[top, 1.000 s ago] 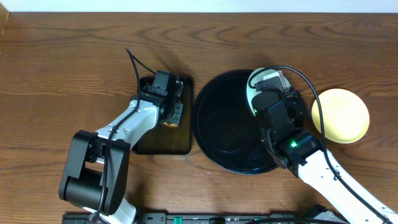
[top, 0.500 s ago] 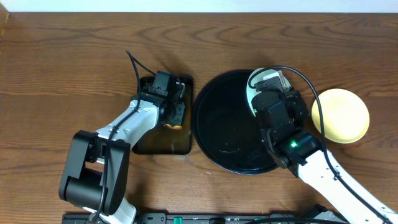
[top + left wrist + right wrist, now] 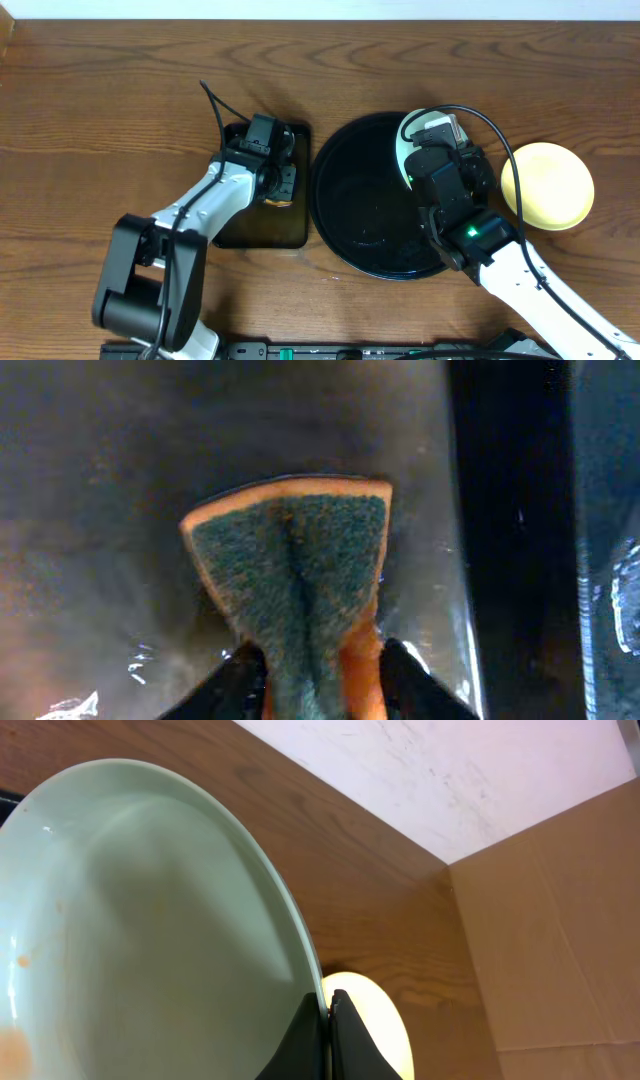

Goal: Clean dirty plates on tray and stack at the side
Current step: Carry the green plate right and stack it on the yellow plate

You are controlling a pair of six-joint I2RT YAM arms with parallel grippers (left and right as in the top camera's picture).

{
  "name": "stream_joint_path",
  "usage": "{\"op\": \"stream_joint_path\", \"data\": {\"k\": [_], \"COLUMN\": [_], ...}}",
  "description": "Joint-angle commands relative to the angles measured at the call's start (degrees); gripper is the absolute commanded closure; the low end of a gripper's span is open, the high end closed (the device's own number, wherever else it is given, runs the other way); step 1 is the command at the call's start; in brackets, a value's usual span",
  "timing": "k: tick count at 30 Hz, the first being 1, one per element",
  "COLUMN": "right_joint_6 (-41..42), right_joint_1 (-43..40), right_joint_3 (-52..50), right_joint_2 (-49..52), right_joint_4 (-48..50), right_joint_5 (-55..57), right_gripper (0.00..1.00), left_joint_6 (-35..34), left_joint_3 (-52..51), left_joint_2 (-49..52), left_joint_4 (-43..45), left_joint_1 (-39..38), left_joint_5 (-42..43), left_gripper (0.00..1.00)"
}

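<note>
Mint plate (image 3: 403, 158) mostly behind right arm (image 3: 470, 230)

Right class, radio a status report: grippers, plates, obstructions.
Left gripper opening around sponge over small tray. Right gripper shut on mint plate rim, at round tray's edge. Yellow plate on table beside it. No obstruction seen.

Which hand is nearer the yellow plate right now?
Right. The right hand grips the mint plate by its rim over the round tray, just beside the yellow plate. The left hand is opening around a sponge over the rectangular tray, on the far side of the round tray.
</note>
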Motion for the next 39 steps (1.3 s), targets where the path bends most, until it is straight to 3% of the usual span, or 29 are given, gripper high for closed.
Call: {"op": "stream_joint_path", "data": {"k": [1, 4, 7, 10, 20, 25, 39], "right_joint_6": [1.51, 1.57, 5.42, 14.8, 32.59, 34.99, 34.97], "right_joint_1": [0.44, -0.66, -2.8, -7.34, -29.44, -43.56, -61.92], "right_joint_3": [1.42, 1.42, 1.42, 1.42, 1.42, 1.42, 0.87], "right_joint_2": [-0.74, -0.74, -0.74, -0.74, -0.72, -0.55, 6.62], "right_joint_4": [0.28, 1.46, 2.86, 1.79, -5.35, -5.73, -7.5], "right_joint_5": [1.11, 1.11, 1.11, -0.79, -27.02, -39.71, -39.87], "right_gripper": [0.99, 0.99, 0.99, 0.99, 0.99, 0.99, 0.95], "left_joint_6": [0.24, 0.22, 0.13, -2.54, -4.96, -4.96, -4.96], "left_joint_3": [0.81, 0.81, 0.79, 0.79, 0.66, 0.66, 0.66], "left_joint_2": [-5.27, -8.7, -11.39, -13.09, -13.14, -13.14, -13.14], "left_joint_4": [-0.31, -0.46, -1.03, -3.13, -9.9, -9.97, -10.16], "left_joint_1": [0.11, 0.11, 0.11, 0.11, 0.11, 0.11, 0.11], "left_joint_5": [-1.84, -1.84, -1.81, -1.81, -1.81, -1.81, -1.81], "left_gripper": [0.54, 0.36, 0.26, 0.25, 0.24, 0.23, 0.23]}}
